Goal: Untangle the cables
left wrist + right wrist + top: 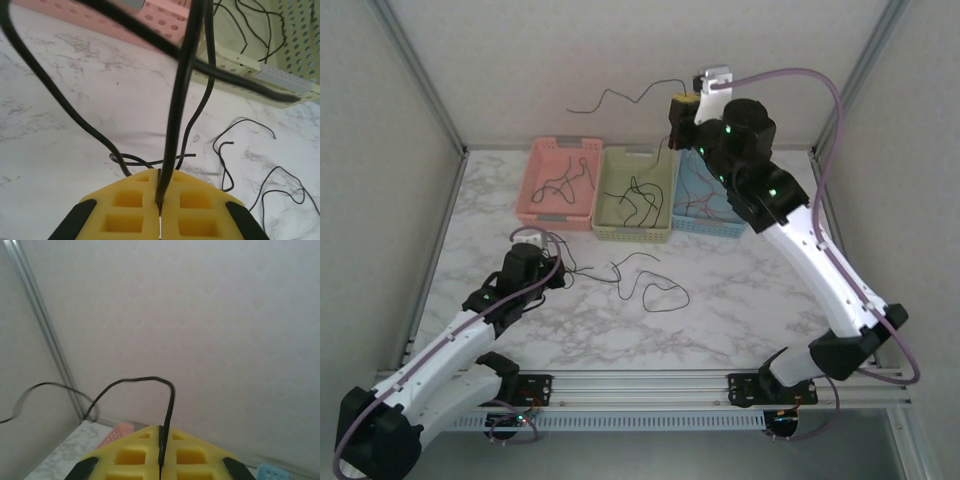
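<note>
At the left of the marble surface [750,300] the left tool [558,274] sits low, just in front of the pink basket [560,150]. In the left wrist view its yellow pads [127,202] are pressed together on a black cable [175,110], which rises steeply from between them; other black strands cross close to the lens, too blurred to follow. The pink basket [160,15] and the green basket [300,45] lie beyond.

Thin dark cables [570,180] lie curled inside the pink basket. To the right of the left tool, loose black cables [660,283] sprawl in loops on the surface in front of the baskets. The green basket [635,232], in the middle of the row, holds several more black strands [640,195].

Further right, the right tool [682,105] is raised well above the baskets, near the back wall. Its pads [130,457] are closed tight, pinching a second black cable [171,400] that arches up and trails away to the left; from the top view this strand [607,93] hangs in the air against the wall. Below the right arm, the blue basket [710,228] holds reddish and dark wires [705,205].
</note>
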Motion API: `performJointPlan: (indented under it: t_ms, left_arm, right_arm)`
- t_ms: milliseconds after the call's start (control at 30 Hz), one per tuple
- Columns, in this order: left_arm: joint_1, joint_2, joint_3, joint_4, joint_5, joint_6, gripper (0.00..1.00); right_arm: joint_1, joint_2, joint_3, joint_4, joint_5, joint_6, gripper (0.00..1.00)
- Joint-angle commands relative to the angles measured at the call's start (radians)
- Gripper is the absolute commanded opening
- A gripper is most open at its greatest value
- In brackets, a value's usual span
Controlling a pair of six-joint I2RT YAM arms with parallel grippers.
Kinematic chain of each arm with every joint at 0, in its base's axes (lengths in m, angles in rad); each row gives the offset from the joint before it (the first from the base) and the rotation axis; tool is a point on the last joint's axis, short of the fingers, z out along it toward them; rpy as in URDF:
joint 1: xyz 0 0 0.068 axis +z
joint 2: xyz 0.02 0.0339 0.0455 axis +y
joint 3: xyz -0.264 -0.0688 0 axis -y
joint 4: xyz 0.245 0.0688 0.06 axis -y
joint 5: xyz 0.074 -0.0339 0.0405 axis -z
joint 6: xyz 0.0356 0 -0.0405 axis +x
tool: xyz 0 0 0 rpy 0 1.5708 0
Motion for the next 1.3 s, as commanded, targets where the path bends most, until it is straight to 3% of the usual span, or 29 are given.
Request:
performJointPlan:
  t_ms: [0, 300, 633, 833, 900, 967, 1033, 1133, 1267]
  left_arm:
    - [-0.004, -0.014, 0.013, -0.025, 0.017, -0.021, 0.00]
    - [-0.004, -0.019, -0.001, -0.009, 0.024, -0.020, 0.00]
    - [-0.005, -0.026, -0.005, -0.003, 0.029, -0.022, 0.00]
    - [-0.005, -0.050, 0.007, 0.011, 0.093, -0.024, 0.00]
    - [-0.005, -0.072, 0.010, 0.021, 0.136, -0.022, 0.00]
    - [-0.006, -0.102, 0.014, 0.029, 0.172, -0.025, 0.00]
    - [-0.005, -0.124, 0.020, 0.034, 0.204, -0.028, 0.00]
    - [-0.006, -0.151, 0.035, 0.042, 0.259, -0.033, 0.00]
    - [-0.006, -0.181, 0.067, 0.036, 0.306, -0.025, 0.00]
  right_arm:
    - [-0.028, 0.093, 0.074, 0.081, -0.060, 0.135, 0.00]
    - [-0.066, 0.354, 0.298, -0.035, -0.102, 0.187, 0.00]
    - [-0.077, 0.468, 0.199, -0.052, -0.177, 0.228, 0.00]
    - [-0.078, 0.537, 0.156, -0.094, -0.164, 0.221, 0.00]
    - [-0.078, 0.575, 0.177, -0.118, -0.165, 0.208, 0.14]
    - [-0.081, 0.635, 0.251, -0.190, -0.180, 0.201, 0.46]
    - [-0.081, 0.697, 0.362, -0.305, -0.190, 0.192, 0.60]
    - [-0.077, 0.709, 0.428, -0.374, -0.210, 0.168, 0.63]
    - [-0.078, 0.564, 0.318, -0.284, -0.262, 0.099, 0.64]
